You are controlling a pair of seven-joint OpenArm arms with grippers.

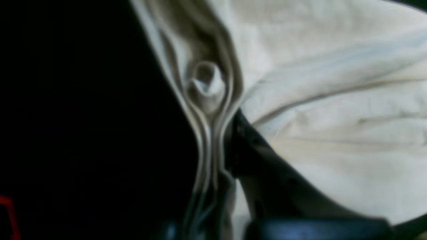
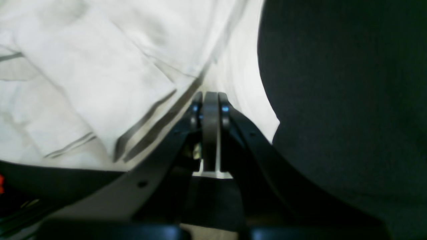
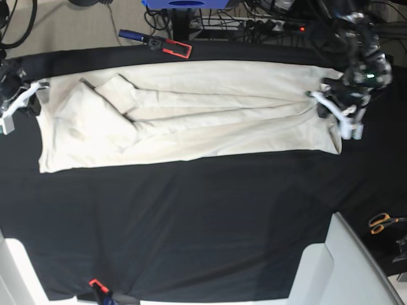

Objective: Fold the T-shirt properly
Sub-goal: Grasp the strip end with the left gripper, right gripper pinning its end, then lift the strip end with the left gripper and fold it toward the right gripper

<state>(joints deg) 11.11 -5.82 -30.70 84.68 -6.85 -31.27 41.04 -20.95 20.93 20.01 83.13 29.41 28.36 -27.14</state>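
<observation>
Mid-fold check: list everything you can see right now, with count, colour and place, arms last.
T-shirt: one, cream, stretched across the far half of the table, partly folded.
Table cloth: one, black, covering the table.
Clamps: two, blue and black with a red end, one beyond the table's far edge, one at the near edge.
Scissors: one, orange handles, near right off the cloth.
Cables: several, dark, on the floor behind the table.
Left gripper: black, at the shirt's right end in the base view, shut on bunched fabric.
Right gripper: black, at the shirt's left end, jaws together, empty, just above the fabric.
</observation>
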